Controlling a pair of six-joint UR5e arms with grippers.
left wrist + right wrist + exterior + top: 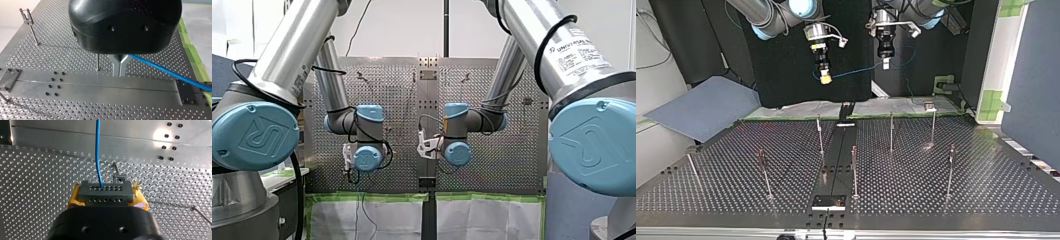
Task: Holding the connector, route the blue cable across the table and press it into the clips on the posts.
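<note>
In the right wrist view my right gripper [107, 198] is shut with its yellow pads [73, 199] on a dark grey connector [105, 188]. The blue cable [98, 152] leaves the connector and runs ahead over the perforated table. My left gripper [119, 70] has its metal fingers shut on the blue cable [170, 72], which trails off to one side. In the top view both grippers hang high behind the table, my right gripper [825, 76] at the left and my left gripper [886, 62] at the right, with the blue cable [856, 74] slung between them.
Several thin posts with clips stand on the perforated table [986, 200], among them post [819, 135], post [891, 131] and post [854, 170]. A dark rail [836, 160] runs down the middle. A grey board [706, 107] leans at the top view's left.
</note>
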